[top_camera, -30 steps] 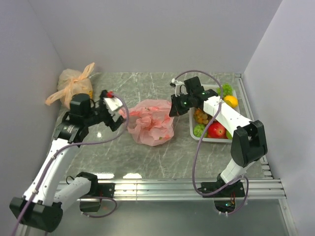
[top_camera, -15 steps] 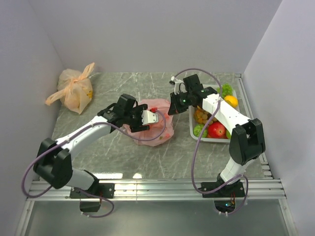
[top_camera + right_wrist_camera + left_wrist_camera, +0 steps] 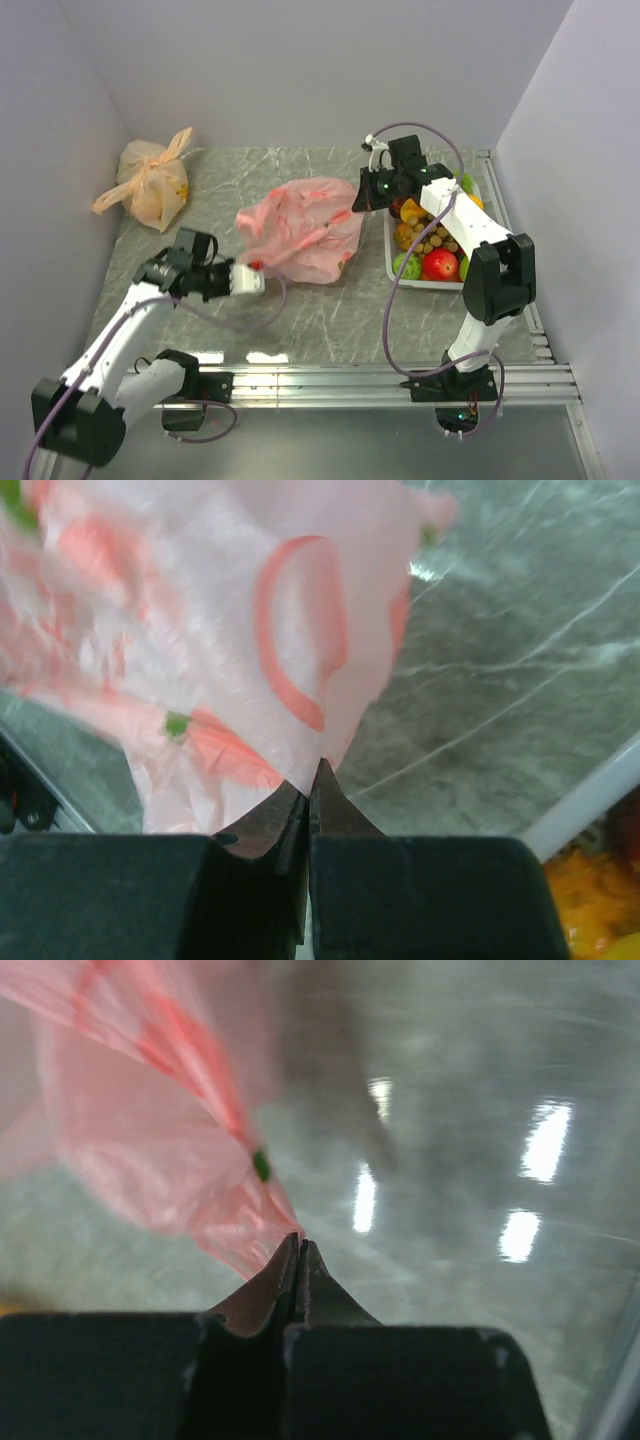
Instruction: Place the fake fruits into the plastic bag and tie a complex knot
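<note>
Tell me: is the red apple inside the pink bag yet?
No, the red apple lies in the white basket, apart from the pink bag.

We're logging pale orange knotted bag sitting in far-left corner of grey marbled table; white basket lying at right edge.
</note>
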Robot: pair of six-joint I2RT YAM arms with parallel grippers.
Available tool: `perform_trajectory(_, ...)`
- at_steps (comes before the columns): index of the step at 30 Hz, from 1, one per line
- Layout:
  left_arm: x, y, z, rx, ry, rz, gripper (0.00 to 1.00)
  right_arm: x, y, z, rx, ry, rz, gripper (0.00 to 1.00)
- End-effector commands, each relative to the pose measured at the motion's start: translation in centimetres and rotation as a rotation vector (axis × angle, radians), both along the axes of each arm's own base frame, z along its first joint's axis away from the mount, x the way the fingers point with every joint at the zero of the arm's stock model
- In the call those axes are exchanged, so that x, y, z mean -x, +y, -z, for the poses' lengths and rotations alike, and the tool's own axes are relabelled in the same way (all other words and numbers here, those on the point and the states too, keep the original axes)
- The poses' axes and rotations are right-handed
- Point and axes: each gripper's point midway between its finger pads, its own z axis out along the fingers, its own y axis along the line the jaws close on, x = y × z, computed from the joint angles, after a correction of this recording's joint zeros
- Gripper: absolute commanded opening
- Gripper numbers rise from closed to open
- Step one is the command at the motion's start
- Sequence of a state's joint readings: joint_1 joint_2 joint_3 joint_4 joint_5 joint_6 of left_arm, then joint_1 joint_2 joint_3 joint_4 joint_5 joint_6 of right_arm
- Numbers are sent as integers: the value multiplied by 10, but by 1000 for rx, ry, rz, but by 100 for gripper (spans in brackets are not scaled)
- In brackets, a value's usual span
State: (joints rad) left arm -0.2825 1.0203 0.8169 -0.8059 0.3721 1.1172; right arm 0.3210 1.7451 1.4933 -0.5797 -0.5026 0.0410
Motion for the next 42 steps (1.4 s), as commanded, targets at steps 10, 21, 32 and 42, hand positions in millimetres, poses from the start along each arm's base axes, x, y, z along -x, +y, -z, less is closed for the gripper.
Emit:
perform_trajectory(10, 70, -32, -2, 181, 165, 218, 42, -56, 24, -21, -44, -139, -16, 0)
perform_trajectory(21, -43, -75, -181, 634, -143, -219, 72, -41, 88, -24, 29, -280, -285, 0)
perform_trajectory(32, -94, -6, -47, 158, -205, -393, 82, -53, 95, -21, 72, -333, -304, 0)
perform_trajectory(42, -46, -68, -66, 470, 227, -295, 0, -104, 117, -62, -15, -404, -90, 31)
